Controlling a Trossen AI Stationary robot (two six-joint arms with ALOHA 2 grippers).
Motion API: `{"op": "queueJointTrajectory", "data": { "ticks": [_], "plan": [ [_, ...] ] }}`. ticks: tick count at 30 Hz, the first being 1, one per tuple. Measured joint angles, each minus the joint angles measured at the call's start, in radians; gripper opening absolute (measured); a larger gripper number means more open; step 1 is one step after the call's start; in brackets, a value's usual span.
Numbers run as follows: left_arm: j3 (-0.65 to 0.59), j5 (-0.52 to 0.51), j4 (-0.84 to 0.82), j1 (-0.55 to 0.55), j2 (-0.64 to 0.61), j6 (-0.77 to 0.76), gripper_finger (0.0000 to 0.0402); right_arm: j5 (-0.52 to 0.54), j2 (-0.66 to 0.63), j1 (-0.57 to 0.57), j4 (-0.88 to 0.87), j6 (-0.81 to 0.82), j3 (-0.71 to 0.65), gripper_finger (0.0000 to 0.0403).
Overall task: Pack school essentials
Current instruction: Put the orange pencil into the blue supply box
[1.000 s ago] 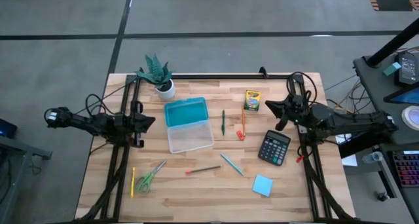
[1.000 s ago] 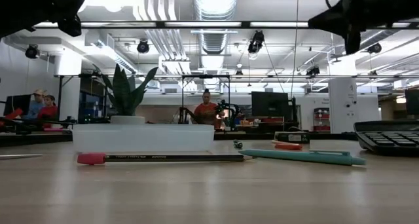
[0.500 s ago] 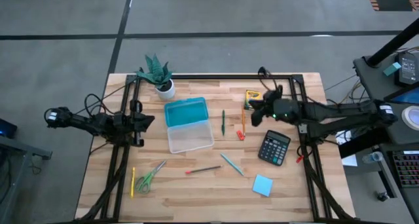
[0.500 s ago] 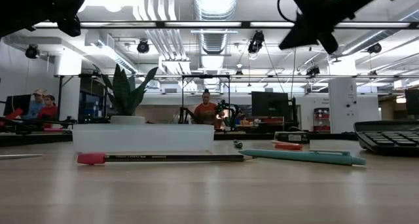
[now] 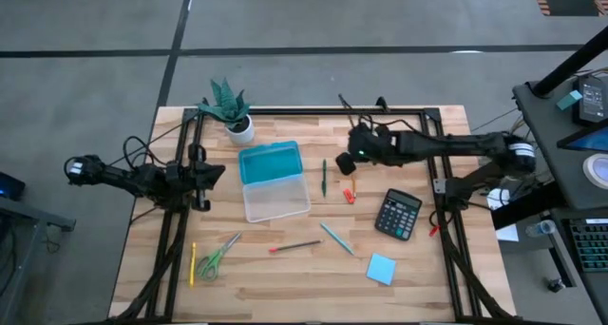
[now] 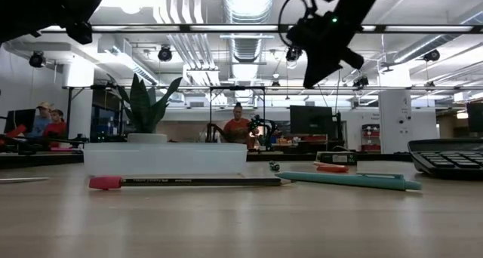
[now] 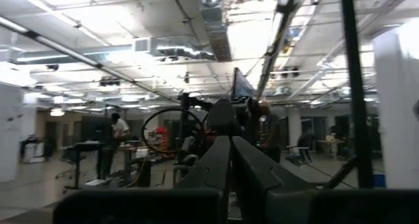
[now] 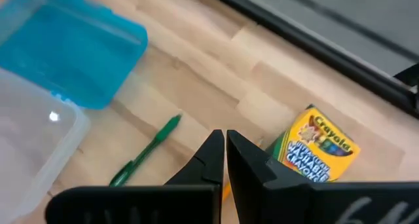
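Two arms, jaws together, nothing held. Right gripper (image 5: 344, 163) hovers above bench (image 5: 285, 287) centre, crayon box (image 8: 314, 149) and green pen (image 5: 323, 177) below: pre-grasp. Left gripper (image 5: 218, 176) parked 9 o'clock. Open case (image 5: 273, 180) awaits items.

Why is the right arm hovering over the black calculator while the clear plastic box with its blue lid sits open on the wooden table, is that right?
Not quite. In the high view the right gripper hovers near the orange pencil and green pen, beside the yellow-green crayon box, not over the black calculator. The clear plastic box with its blue lid does sit open on the wooden table.
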Motion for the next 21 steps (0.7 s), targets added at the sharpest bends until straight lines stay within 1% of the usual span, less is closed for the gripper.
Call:
{"op": "queueJointTrajectory", "data": {
  "ticks": [5,10,15,21],
  "plan": [
    [0.000,-0.065,-0.001,0.000,0.002,0.000,0.0000,-0.078,0.142,-0.044,-0.122,-0.001,0.135,0.0009],
    [0.000,-0.080,-0.001,0.000,0.002,0.000,0.0000,-0.135,0.248,-0.065,-0.238,0.003,0.236,0.0009],
    [0.000,-0.081,-0.002,0.000,0.006,0.000,0.0000,-0.152,0.324,-0.065,-0.271,0.064,0.253,0.0009],
    [0.000,-0.081,-0.001,0.000,0.006,0.000,0.0000,-0.207,0.377,-0.030,-0.281,0.179,0.224,0.0009]
  ]
}}
